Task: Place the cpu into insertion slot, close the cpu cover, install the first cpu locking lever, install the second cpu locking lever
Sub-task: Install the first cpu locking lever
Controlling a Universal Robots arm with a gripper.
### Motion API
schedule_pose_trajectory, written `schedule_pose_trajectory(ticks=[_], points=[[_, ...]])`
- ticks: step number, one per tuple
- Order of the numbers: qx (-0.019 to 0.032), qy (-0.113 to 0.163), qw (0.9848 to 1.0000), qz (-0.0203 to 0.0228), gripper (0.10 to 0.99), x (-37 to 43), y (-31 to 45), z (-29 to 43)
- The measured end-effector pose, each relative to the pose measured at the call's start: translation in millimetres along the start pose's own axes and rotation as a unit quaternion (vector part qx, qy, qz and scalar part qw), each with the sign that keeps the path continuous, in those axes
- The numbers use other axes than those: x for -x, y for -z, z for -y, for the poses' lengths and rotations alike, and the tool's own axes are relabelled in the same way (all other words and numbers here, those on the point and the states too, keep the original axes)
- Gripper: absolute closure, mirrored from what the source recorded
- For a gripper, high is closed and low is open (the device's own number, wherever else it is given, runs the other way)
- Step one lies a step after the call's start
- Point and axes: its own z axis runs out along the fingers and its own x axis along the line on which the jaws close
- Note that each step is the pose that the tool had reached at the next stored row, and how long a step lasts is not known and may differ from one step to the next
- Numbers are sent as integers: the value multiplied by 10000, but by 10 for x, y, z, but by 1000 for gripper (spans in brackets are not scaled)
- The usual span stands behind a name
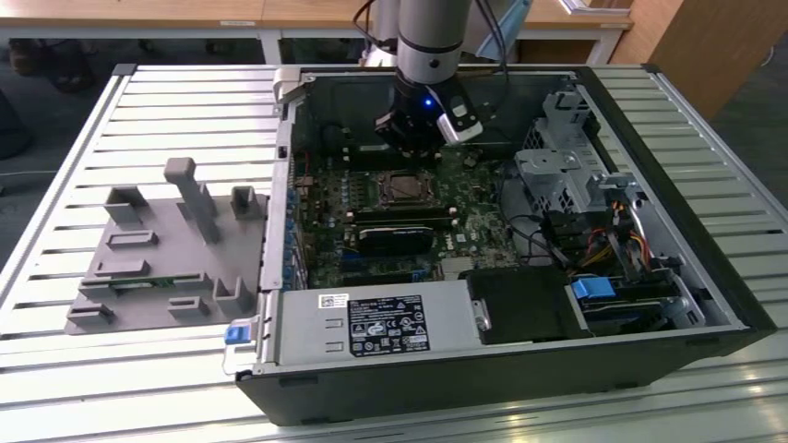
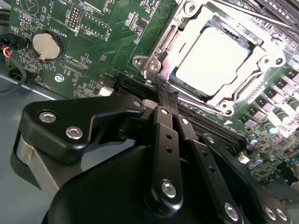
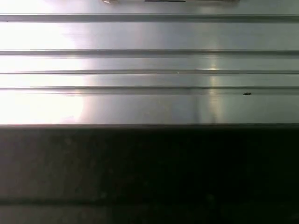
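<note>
On the slatted aluminium desk (image 1: 148, 388) lies an open black steel computer case (image 1: 518, 378), its matt green motherboard (image 2: 117, 37) facing up. In the exterior view the pincer (image 1: 412, 148) hangs at twelve o'clock of the insertion slot (image 1: 400, 189). The second wrist view shows the pincer (image 2: 166, 93) clenched, its black ribbed tips pressed together with nothing between them, just beside the socket's corner.

The cpu cover (image 2: 161, 51), a thin bright stamped frame, appears to lie down around the cpu (image 2: 212, 58), whose smooth pale metal face fills the window, so I judge the work has reached the locking levers. I cannot tell whether either lever is latched.

The levers are springy wire, so they want a steady push from the closed tips, low along the frame. The tips should stay off the chip's face and the small parts nearby. A round silvery coin cell (image 2: 46, 45) sits well apart.
</note>
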Motion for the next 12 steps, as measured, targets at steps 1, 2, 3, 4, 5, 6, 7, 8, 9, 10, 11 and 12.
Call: schedule_pose_trajectory(ticks=[1, 2, 3, 4, 5, 6, 7, 8, 9, 10, 11, 12], points=[[-9, 0, 10000, 0, 980, 0, -3, -1], [-17, 0, 10000, -1, 980, 0, -5, -2], [-22, 0, 10000, -1, 980, 0, -7, -3], [-27, 0, 10000, 0, 980, 0, -10, -4], [-33, 0, 10000, 1, 980, 0, -13, -5], [-38, 1, 10000, 1, 980, 0, -15, -6], [-39, 1, 10000, 1, 980, 0, -14, -6], [-39, 1, 10000, 1, 980, 0, -14, -6], [-39, 1, 10000, 1, 980, 0, -14, -7], [-40, 1, 10000, 0, 980, 0, -14, -7], [-39, 0, 10000, 1, 980, 0, -14, -7], [-39, 0, 10000, 1, 980, 0, -12, -8]])
